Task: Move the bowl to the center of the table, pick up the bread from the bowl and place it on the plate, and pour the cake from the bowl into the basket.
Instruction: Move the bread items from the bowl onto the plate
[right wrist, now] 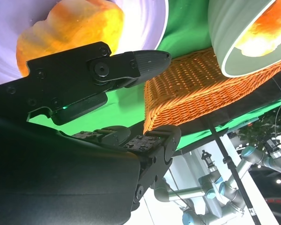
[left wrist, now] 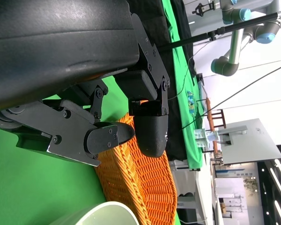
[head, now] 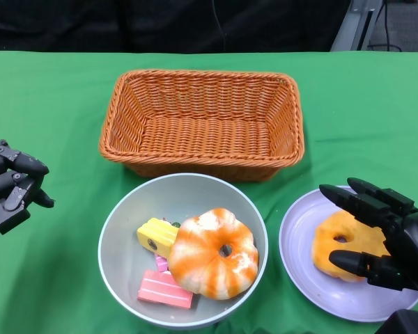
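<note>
1. The bowl (head: 183, 250) sits near the middle of the counter's (head: 49, 104) near edge, just in front of the wicker basket (head: 203, 122), which lies with its long axis running side to side.
2. Inside the bowl lie an orange-and-white ring-shaped bread (head: 214, 253), a yellow cake piece (head: 157, 236) and a pink striped cake piece (head: 166, 289).
3. A second orange bread (head: 338, 240) already rests on the lavender plate (head: 306, 278), toward the counter's near right corner.
4. The right robot hand (head: 376, 233) hovers over that plate, fingers spread and grasping nothing; the right wrist view shows its fingers (right wrist: 136, 63) apart above the bread, with no contact visible.
5. The left robot hand (head: 10, 186) hangs by the counter's left edge, well apart from the bowl. Its fingers look loosely curled and it holds nothing.
6. The deciding relation: the bread in the bowl lies to the left of the right robot hand, between the two hands but nearer the right one, and the plate is directly under that hand.
7. Judging from this, the right robot hand is better placed to reach over the bowl's right rim for the bread. The bowl must stay steady for the pour into the basket just behind it.
</note>
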`<state>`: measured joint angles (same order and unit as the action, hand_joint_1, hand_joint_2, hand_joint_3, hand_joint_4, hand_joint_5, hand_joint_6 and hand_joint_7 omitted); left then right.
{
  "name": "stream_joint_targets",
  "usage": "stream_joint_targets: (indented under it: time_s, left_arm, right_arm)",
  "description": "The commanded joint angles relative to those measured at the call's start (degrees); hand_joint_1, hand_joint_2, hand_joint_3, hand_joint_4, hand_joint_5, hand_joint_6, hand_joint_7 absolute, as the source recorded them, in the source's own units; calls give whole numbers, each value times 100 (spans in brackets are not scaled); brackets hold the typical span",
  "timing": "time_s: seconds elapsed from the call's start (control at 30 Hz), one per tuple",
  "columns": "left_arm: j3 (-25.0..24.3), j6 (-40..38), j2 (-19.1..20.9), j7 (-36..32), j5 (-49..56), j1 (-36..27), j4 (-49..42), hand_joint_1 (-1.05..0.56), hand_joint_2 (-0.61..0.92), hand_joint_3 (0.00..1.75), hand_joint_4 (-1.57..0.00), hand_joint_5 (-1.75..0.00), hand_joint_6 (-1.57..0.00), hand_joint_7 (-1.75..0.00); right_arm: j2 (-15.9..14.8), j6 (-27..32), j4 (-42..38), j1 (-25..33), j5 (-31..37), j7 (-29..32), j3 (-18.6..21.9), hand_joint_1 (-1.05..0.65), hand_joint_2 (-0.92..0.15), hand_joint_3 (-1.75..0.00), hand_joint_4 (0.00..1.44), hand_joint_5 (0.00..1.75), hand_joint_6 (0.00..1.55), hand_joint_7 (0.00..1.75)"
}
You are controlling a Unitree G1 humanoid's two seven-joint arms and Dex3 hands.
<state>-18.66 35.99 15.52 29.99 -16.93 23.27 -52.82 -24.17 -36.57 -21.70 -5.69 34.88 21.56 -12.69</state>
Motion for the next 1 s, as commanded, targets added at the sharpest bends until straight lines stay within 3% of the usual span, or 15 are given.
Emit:
stream_joint_targets:
  time_s: [0.03,0.23,0.47,0.67,0.8,1.0]
  left_arm:
    - [-28,68,91,60,-19,-45,31,-6,78,65,-84,-138,-84,-111]
    - [34,103,60,-19,66,-79,99,-8,77,64,-83,-138,-85,-110]
    - [79,63,4,-5,44,-132,254,-8,77,63,-84,-137,-86,-108]
    - [95,11,-39,-54,49,-179,374,-8,76,63,-84,-138,-87,-108]
    - [125,-103,-51,-151,104,-215,462,-9,76,62,-84,-137,-88,-107]
    - [175,-112,-103,-216,170,-228,526,-7,76,61,-84,-136,-88,-108]
  right_arm:
    - [-7,29,81,85,0,20,81,-74,-92,-25,29,0,39,0]
    - [325,-725,-2,20,-1281,-694,92,-66,-92,-18,41,6,42,2]
    - [586,-687,290,-43,-1847,-1396,156,-63,-92,-13,59,15,52,6]
    - [589,-91,1236,-32,-2021,-2093,163,-64,-92,-10,64,17,56,7]
    - [565,660,2172,-24,-2115,-2618,151,-65,-92,-9,64,17,58,7]
    - [339,1498,3027,-472,-1736,-3469,13,-68,-92,-10,58,14,56,5]
